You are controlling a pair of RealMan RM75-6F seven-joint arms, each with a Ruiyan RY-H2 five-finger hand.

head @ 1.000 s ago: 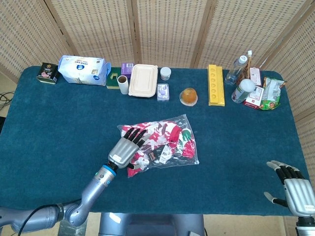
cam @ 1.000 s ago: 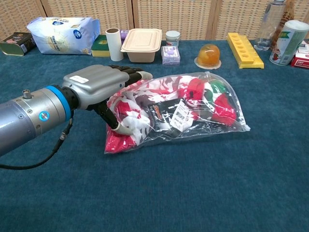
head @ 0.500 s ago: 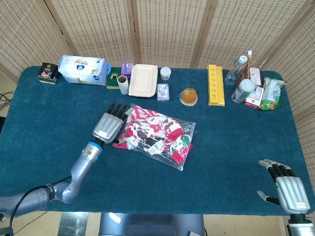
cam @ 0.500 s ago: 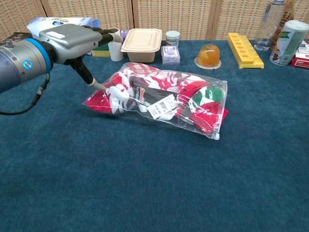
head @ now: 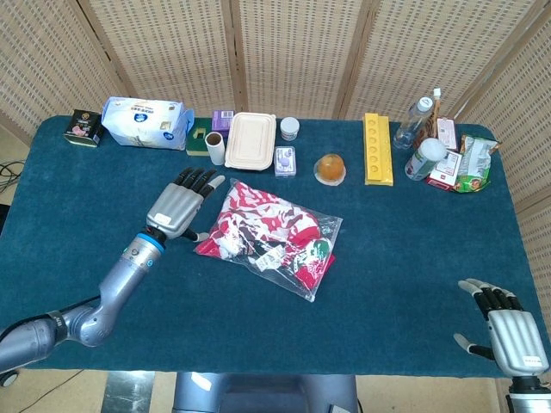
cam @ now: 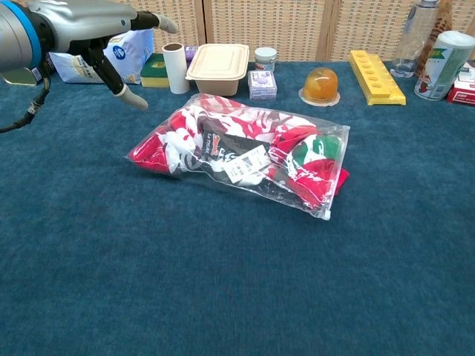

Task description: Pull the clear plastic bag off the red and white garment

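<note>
We record a bench (head: 103, 206) covered in deep teal, short-piled cloth, backed by woven wicker screens.

Centre of the frame: one clear plastic bag (head: 323, 237), glossy, wrinkled and roughly rectangular, lying flat and slanted. It still encloses the red and white garment (head: 258, 222), a crumpled soft fabric with dark and green patches; a white tag (cam: 247, 163) shows through the film. The garment's red end pokes out at the bag's right edge.

Left hand (head: 176, 206), left of centre: grey metal shell with black fingers (head: 196, 179), spread apart and grasping nothing. In the chest view it appears raised above the cloth at the upper left (cam: 82, 18). It sits just beside the bag's left end, and we cannot tell from the head view whether its thumb touches it.

Right hand (head: 504, 327), lower right corner of the head view: the same grey shell, fingers apart, released, well apart from the bag.

Along the top of the frame, left to right, we list:
- a dark tin (head: 83, 127);
- a soft blue and white pack (head: 145, 122);
- a cardboard tube (head: 214, 148), upright;
- a beige lidded box (head: 250, 140), closed, contents hidden;
- a small white jar (head: 290, 128);
- an orange domed cup (head: 330, 169);
- a yellow moulded tray (head: 377, 148) with a row of round wells;
- a clear bottle (head: 413, 120);
- a white-capped can (head: 425, 158).
</note>
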